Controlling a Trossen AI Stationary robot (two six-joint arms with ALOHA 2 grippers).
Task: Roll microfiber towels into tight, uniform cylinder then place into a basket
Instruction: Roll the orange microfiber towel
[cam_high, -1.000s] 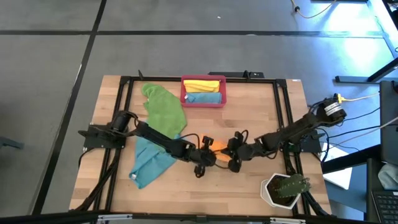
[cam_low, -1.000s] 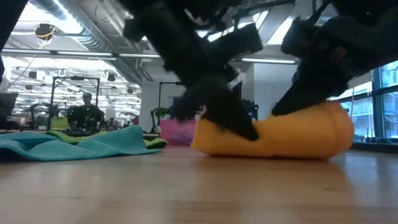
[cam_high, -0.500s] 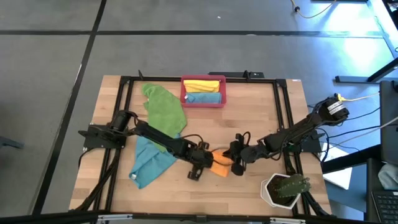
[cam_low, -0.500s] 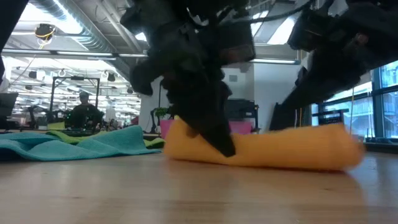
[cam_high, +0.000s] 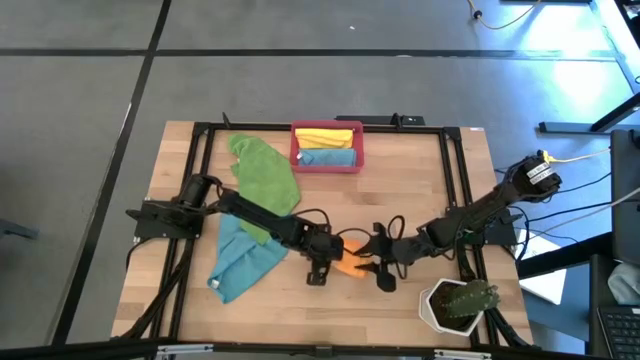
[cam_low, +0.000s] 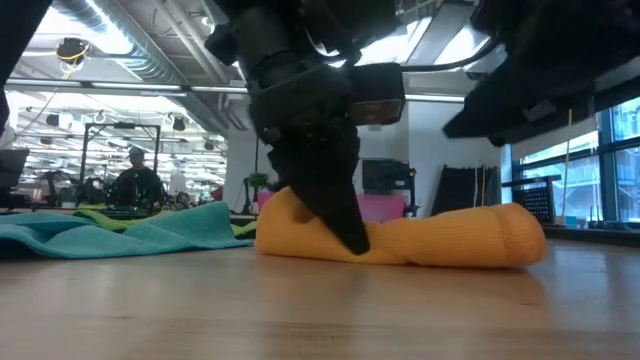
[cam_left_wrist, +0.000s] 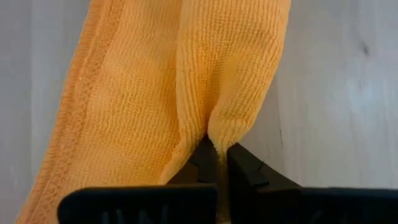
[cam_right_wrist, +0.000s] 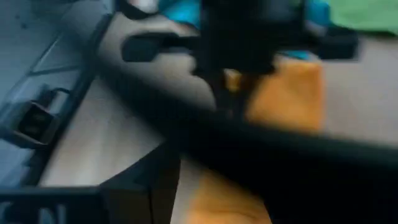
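High view: we see a wooden counter (cam_high: 400, 200), then a green towel (cam_high: 262, 172) and a teal towel (cam_high: 243, 255). Our pink basket (cam_high: 327, 160) holds two rolls. Left jaws (cam_high: 322, 262) pinch the orange towel (cam_high: 352, 266) near the front edge. Right jaws (cam_high: 384, 270) stand apart beside it.

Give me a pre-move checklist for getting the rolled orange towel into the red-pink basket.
1. Left gripper shut on the orange microfiber towel: ok, a fold is pinched between its fingers in the left wrist view.
2. Right gripper off the towel: ok in the low view, where it hangs above the roll; jaws apart.
3. Roll tight and uniform: not ok, the low view shows it thick and lumpy at the pinched end.
4. Room in the red-pink plastic basket: cannot tell; a yellow rolled towel and a blue rolled towel already fill most of it.
5. Path to the basket: ok, bare wooden table between.
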